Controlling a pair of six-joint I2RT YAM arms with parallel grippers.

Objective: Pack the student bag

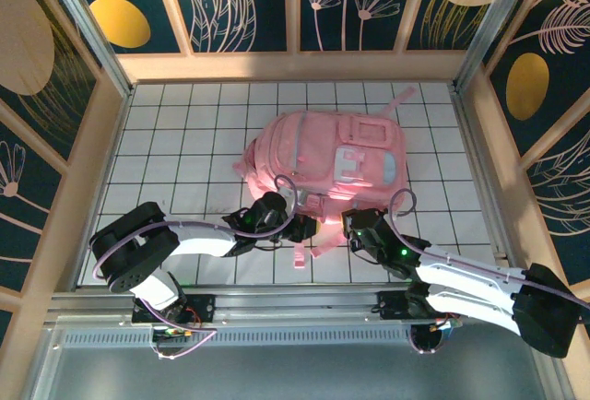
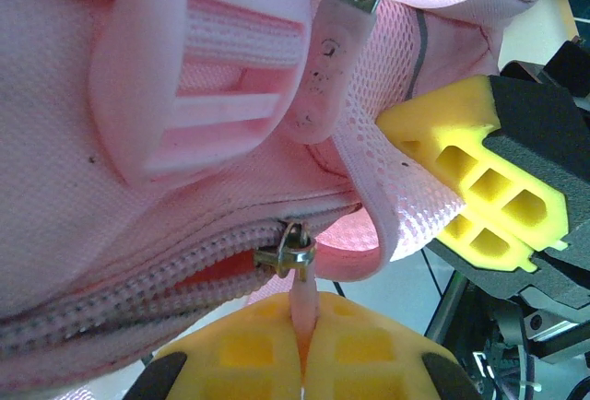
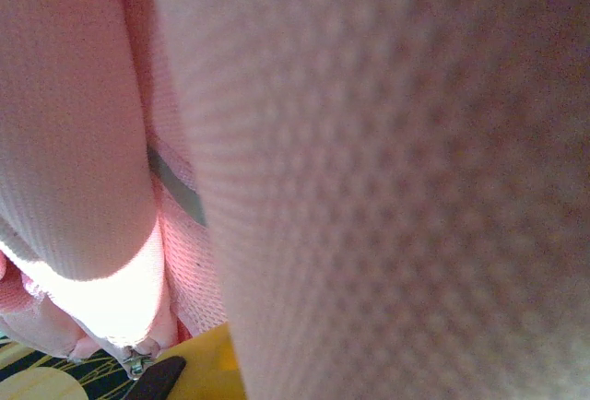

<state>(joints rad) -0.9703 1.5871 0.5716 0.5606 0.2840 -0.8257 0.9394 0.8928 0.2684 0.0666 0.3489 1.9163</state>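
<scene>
Position: student bag lies flat at mid-desk, pockets up, its near edge between the two arms.

Grip: left claw is clamped on the pink zipper pull, just below the slider. The right claw is closed, apparently on mesh fabric at the bag's edge.

Judged step: running the zip closed.

Method: draw the pull along the track line, not outward, while the right claw holds the fabric taut against it.

Risk: the thin tab slipping from the pads.
</scene>
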